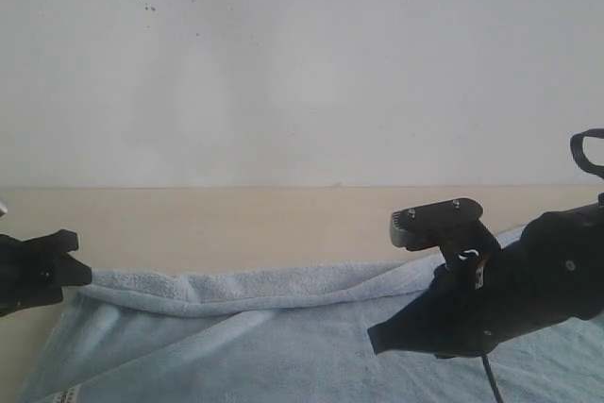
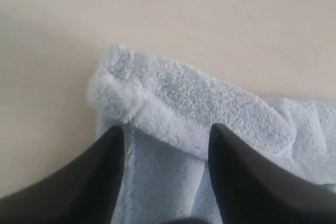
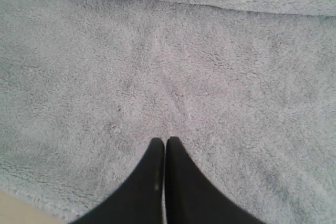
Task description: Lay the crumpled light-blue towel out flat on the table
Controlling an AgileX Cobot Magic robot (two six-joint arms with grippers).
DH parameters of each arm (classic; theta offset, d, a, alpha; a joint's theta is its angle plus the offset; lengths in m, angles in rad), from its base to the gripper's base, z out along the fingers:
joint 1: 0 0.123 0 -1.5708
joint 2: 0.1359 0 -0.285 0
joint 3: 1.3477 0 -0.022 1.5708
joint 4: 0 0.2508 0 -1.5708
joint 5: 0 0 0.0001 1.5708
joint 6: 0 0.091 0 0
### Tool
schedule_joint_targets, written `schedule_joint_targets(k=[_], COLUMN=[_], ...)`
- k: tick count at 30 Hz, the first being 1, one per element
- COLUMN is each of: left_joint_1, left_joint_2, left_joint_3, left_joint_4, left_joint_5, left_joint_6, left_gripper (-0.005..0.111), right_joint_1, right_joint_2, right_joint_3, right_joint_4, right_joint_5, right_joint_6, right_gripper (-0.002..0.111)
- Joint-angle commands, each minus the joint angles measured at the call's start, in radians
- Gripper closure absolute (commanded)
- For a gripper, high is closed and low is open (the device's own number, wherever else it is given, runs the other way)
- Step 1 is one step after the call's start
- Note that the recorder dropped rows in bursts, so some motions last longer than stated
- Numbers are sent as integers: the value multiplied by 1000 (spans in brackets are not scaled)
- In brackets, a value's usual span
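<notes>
Towel (image 1: 236,327): soft, limp terry, lying on counter (image 1: 236,224), far hem folding over; best pinching at rolled corner (image 2: 113,90). Left hand (image 2: 167,129) hanging released; right hand (image 3: 165,140) hovering clenched, empty.

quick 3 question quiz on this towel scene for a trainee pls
1. True or false: the right fingers are shut, over the towel.
2. The left fingers are: a) open; b) shut on the towel; c) out of view.
3. Fill in: the towel's edge along the bare strip of table lies ___ over, not flat.
Key: 1 true; 2 a; 3 folded.
</notes>
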Motion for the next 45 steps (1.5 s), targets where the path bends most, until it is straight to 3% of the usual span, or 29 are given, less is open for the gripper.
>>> schedule_joint_targets(k=[1, 19, 30, 42, 45], left_joint_1=[1, 1, -1, -92, -107], left_joint_2=[21, 86, 86, 86, 86], left_joint_3=[-39, -68, -68, -82, -94], left_joint_4=[-23, -67, -7, -41, -41], left_joint_5=[-12, -43, -99, 66, 96], left_joint_6=[-7, -3, -8, 4, 4], left_gripper=[59, 62, 65, 65, 73], right_joint_1=[1, 1, 1, 1, 1], right_joint_2=[-12, -12, -12, -12, -12], right_joint_3=[-5, -5, -5, -5, -5], right_joint_4=[5, 5, 5, 5, 5], right_joint_5=[-37, -80, -86, -94, -97], right_joint_6=[-11, -11, -11, -11, -11], right_gripper=[108, 108, 108, 108, 108])
